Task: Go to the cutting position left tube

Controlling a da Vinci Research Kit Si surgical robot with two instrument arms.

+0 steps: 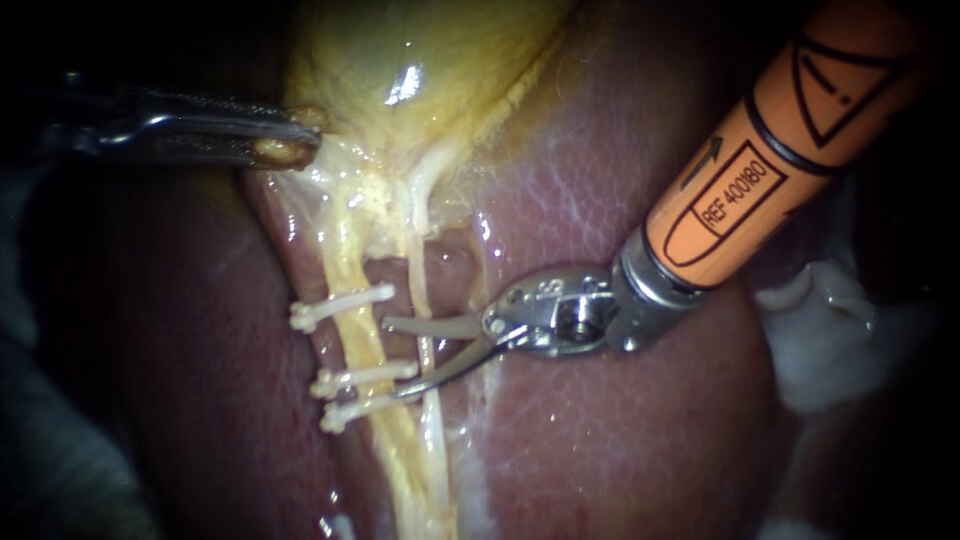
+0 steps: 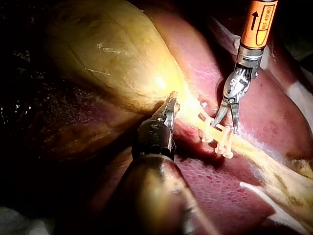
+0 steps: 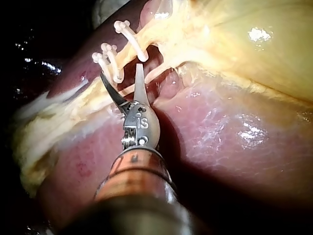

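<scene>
2 instruments, 2 tubes, 3 clips. All three clips cross the left tube: one nearer the gallbladder, then a close pair. Right instrument has its blades apart. They straddle the thin right tube, tips just short of the left tube, in the gap between clips. Left instrument jaws are clamped on the gallbladder's neck. Liver lies beneath.

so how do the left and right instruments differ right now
The left instrument has its jaws shut on the gallbladder; the right instrument has its jaws open, holding nothing. In the endoscope view the left instrument lies nearly level; the right instrument slants down from the upper right. The right instrument's tips sit by the clips; the left instrument's are away from them. Both end in two slim jaws.
</scene>
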